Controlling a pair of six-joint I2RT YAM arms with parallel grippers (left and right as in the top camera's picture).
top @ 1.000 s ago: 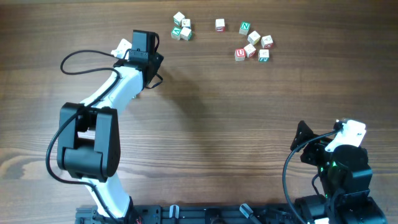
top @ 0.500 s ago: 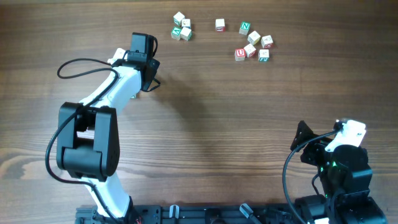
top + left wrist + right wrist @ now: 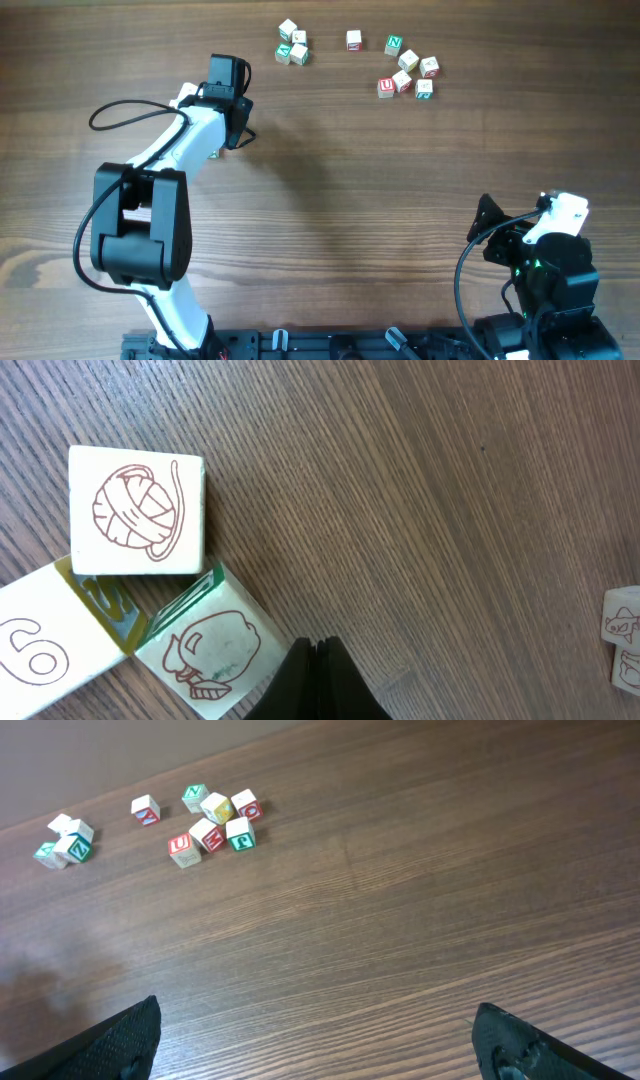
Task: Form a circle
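Observation:
The circle (image 3: 292,45) is a tight clump of small pale letter cubes at the table's far middle-left. Other cubes, under the left arm, fill the left of the left wrist view: a yarn-ball cube (image 3: 137,510), a cube with a red face drawing and green print (image 3: 215,650), and a "6" cube (image 3: 35,655). My left gripper (image 3: 318,675) is shut with nothing in it, its black tip just right of the face-drawing cube. In the overhead view the left wrist (image 3: 226,85) hangs left of the clump. My right gripper (image 3: 325,1050) stands open over bare wood at the near right.
A single red-print cube (image 3: 353,39) lies right of the clump. Farther right is a looser group of several red- and green-print cubes (image 3: 407,68). The right arm (image 3: 540,255) is folded at the near right edge.
The left wrist has shifted slightly toward the near side. The cubes and the right arm have not moved.

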